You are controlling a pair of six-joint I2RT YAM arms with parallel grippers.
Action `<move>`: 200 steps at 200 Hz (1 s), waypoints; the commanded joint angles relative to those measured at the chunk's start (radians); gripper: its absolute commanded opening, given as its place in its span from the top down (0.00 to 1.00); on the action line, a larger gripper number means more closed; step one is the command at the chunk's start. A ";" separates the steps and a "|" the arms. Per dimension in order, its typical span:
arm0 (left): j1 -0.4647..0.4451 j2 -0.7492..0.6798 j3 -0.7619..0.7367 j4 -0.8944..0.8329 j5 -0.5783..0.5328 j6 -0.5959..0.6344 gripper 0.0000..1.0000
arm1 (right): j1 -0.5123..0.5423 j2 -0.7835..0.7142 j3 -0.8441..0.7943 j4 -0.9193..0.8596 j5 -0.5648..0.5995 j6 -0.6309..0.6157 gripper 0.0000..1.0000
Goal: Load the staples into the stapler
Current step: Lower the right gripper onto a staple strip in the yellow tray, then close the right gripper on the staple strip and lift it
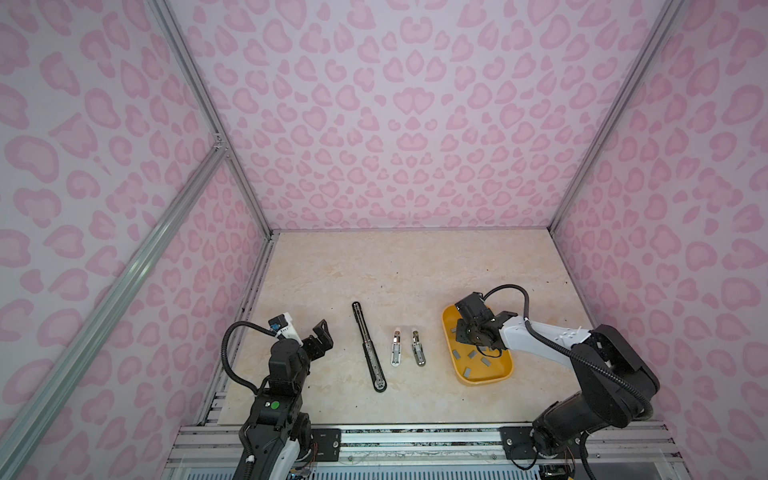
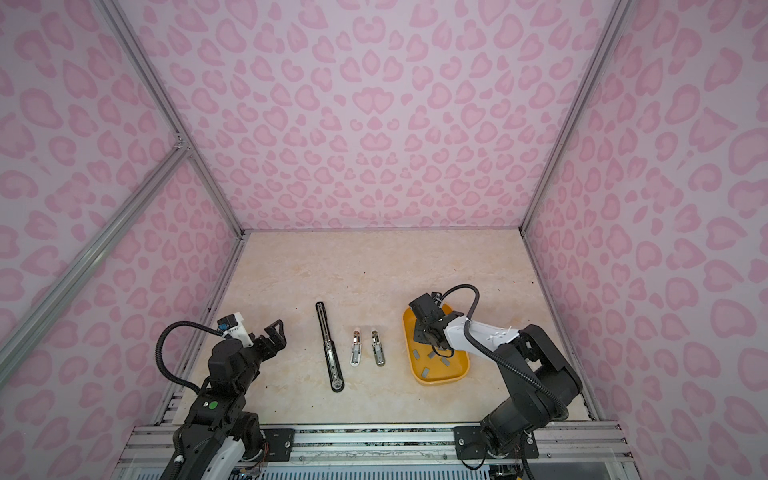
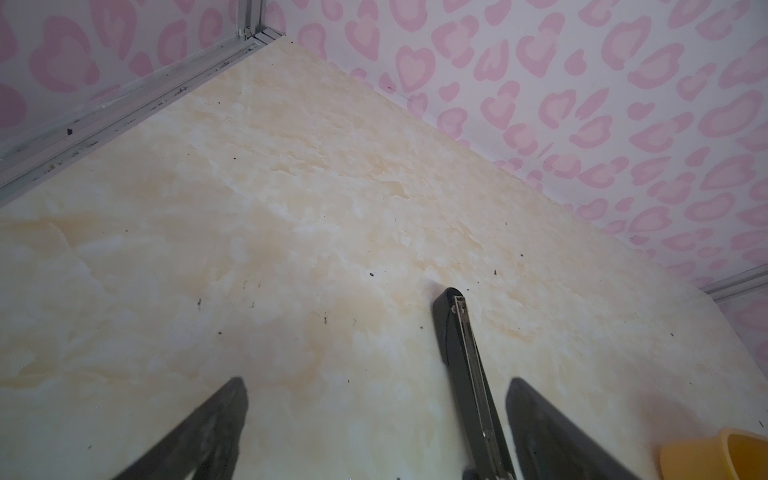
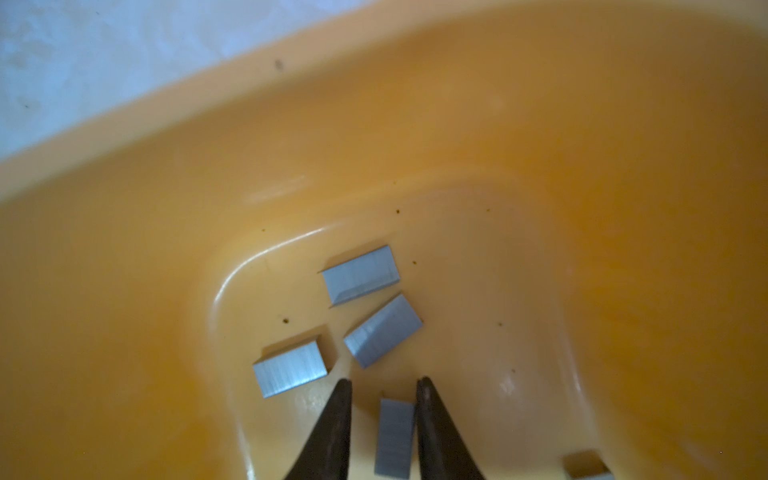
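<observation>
We see the marbled table (image 1: 415,266), closed in by pink-patterned walls (image 1: 415,124). The left arm (image 1: 284,365) hangs over the table's left side, its jaws spread wide and empty, near the long black stapler (image 1: 369,349), which lies opened out flat. The right arm (image 1: 544,338) reaches down into the yellow tray (image 1: 498,377) on the right. Between the long black stapler and the tray lie two small staplers (image 1: 396,351), side by side and not touching. The staples (image 4: 361,276), short grey strips, lie scattered on the tray floor. In the right wrist view the right jaws stand narrowly apart, straddling one strip (image 4: 394,436). A gap shows on one side, so they grip nothing.
</observation>
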 commanded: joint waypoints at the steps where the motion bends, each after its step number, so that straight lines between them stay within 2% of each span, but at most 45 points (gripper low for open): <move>1: 0.000 -0.001 0.003 0.012 -0.011 -0.006 0.02 | 0.009 0.005 0.006 -0.055 0.034 -0.008 0.73; 58: 0.000 -0.001 0.003 0.013 -0.012 -0.006 0.02 | 0.033 0.016 0.018 -0.110 0.097 -0.013 0.72; 93: -0.001 -0.005 0.002 0.010 -0.012 -0.008 0.02 | 0.049 0.036 0.027 -0.105 0.096 -0.015 0.80; 200: 0.000 0.009 0.006 0.002 -0.025 -0.016 0.02 | 0.057 0.047 0.024 -0.091 0.106 -0.024 0.87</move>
